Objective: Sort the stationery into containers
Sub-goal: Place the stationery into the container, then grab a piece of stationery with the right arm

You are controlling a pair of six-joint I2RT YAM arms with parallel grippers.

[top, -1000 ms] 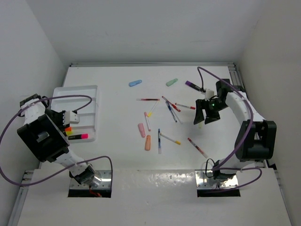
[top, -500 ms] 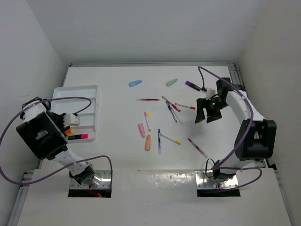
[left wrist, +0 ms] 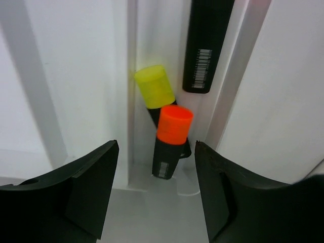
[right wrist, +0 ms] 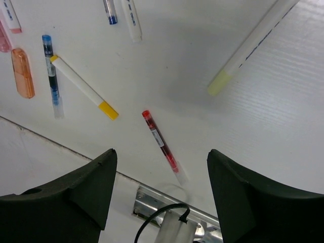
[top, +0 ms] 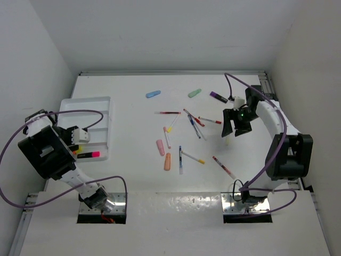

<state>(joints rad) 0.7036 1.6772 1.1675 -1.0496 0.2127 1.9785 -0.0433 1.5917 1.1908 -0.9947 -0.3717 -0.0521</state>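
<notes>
- Stationery is mostly unsorted: pens and highlighters lie scattered on the counter (top: 128,128) well to the right of the white tray (top: 101,104). A few highlighters already sit in the tray's near end: a yellow-capped one (left wrist: 154,90), an orange-capped one (left wrist: 173,126) and a pink one (top: 91,154).
- Your left hand (left wrist: 156,152) hangs over the tray's near end, directly above the yellow and orange caps. Its fingers are spread with nothing between them, so it reads as released.
- Your right hand (right wrist: 161,157) hovers far to the right of the tray, over the loose pens. It is also spread wide and carries nothing.
- I judge the step in hand to be a fresh pick on the right, with the left arm free at the tray.
- A red pen (right wrist: 161,139) lies almost under the right hand and apart from its neighbours, so it looks the easiest target. You would need to come down low with the fingers straddling its thin barrel.
- On the tray side of that pen lie a yellow-tipped white pen (right wrist: 83,86), a blue pen (right wrist: 50,66) and an orange highlighter (right wrist: 23,71).
- Closer to the tray's far end, several pens (top: 192,120) cross or touch, and taking one alone there may disturb the others.
</notes>
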